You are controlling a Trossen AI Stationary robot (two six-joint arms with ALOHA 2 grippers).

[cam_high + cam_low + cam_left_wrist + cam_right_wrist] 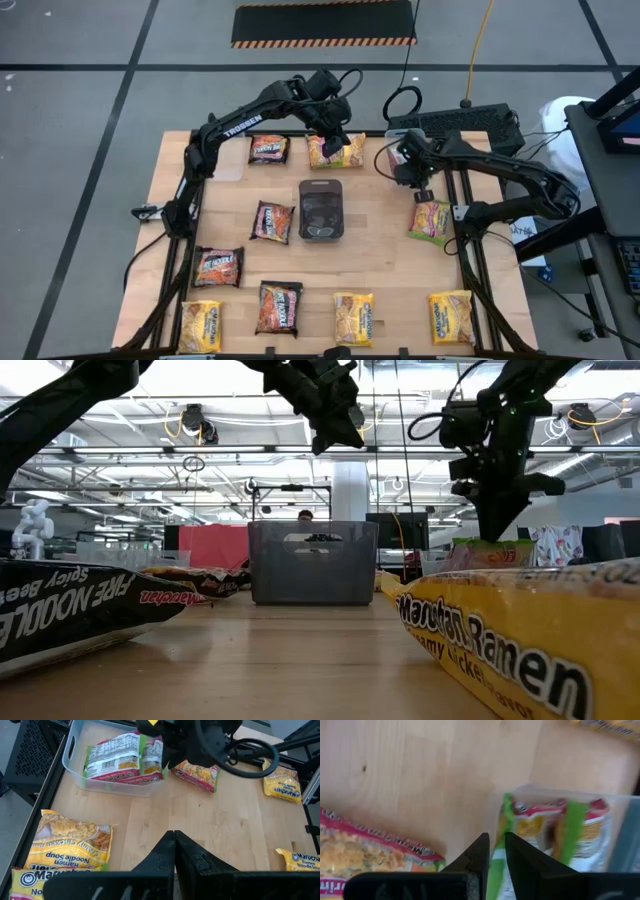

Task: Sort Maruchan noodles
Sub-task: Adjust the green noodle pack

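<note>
Overhead, left gripper above packets

Bright overhead light; blurred foreground

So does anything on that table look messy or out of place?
Nothing looks spilled or torn. The noodle packets lie flat but at mixed angles; one brown packet sits tilted beside the dark tray. A green-edged packet rests face down in the clear tub, its printed back showing.
</note>
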